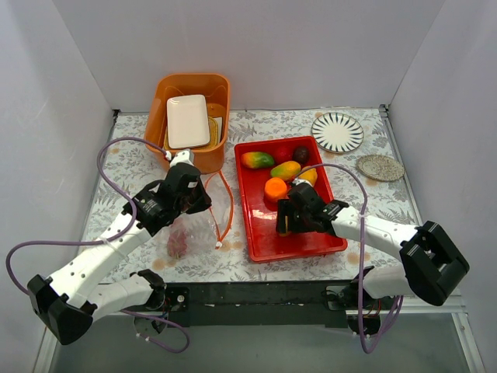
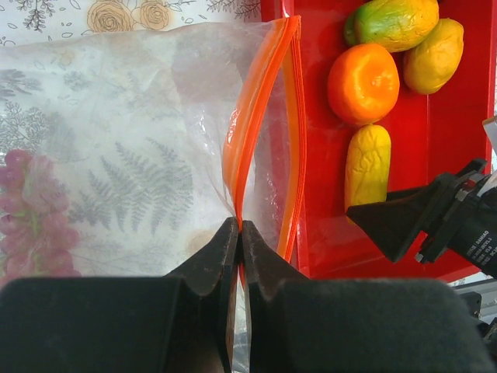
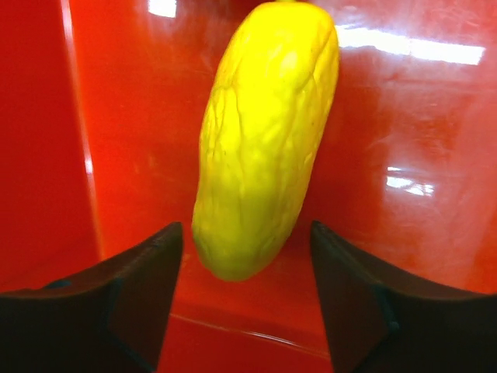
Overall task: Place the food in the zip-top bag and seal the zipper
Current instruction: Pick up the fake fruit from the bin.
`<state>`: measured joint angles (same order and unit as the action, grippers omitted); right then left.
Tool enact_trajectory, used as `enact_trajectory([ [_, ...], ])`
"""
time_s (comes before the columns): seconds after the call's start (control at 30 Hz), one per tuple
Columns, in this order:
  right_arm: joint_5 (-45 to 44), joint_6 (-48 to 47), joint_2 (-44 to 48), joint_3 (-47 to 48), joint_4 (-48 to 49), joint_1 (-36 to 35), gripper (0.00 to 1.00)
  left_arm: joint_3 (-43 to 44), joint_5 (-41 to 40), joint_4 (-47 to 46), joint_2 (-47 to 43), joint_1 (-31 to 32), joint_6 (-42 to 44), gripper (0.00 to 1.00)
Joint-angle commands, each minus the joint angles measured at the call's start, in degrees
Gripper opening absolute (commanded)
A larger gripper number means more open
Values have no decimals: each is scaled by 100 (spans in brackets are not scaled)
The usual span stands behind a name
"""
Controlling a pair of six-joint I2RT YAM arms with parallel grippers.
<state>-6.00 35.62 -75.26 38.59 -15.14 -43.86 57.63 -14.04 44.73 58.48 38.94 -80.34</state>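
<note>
The zip-top bag hangs over the fern-and-rose printed tablecloth, just left of the red tray. It is thin, clear, crinkly film, and the leaf pattern shows straight through it. Its zipper is a narrow orange-red strip. The two lips are parted into a long slit, and the mouth faces the tray and reaches its near wall. Inside the pouch, at the far end from the mouth, sits the dark red grape bunch, knobbly and blurred by the plastic.

The left gripper is clenched tight on the bag's mouth edge, its matte black fingers pressed together where the strip runs in between them.

The tray is glossy hard plastic with bright glare streaks. The right gripper hangs low over it with its fingers spread wide. They flank the near end of a yellow piece, which is long, rounded and wrinkle-skinned, and there is a sliver of red showing on each side, so nothing is grasped. Just beyond it are a dimpled orange, a green-and-red mango and a yellower mango, bunched close together. The dark purple ball sits at the tray's far end.

Behind the bag stands a deep orange bin with a white rectangular dish resting in it. To the right of the tray are a round striped plate and a speckled grey coaster. Purple cables loop off the left arm over the cloth.
</note>
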Motion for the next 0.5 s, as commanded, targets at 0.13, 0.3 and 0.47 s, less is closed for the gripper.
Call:
enact_trajectory([
  [0.13, -903, -257, 239, 404, -429, -9, 83, -49, -169, 54, -346, -18, 62, 6],
  [0.3, -781, -222, 311, 386, -183, 0, 81, -58, -90, 1, -346, -18, 0, 5],
  [0.47, -526, -309, 47, 518, -122, 17, 71, -59, -90, -17, -364, -18, 9, 6],
])
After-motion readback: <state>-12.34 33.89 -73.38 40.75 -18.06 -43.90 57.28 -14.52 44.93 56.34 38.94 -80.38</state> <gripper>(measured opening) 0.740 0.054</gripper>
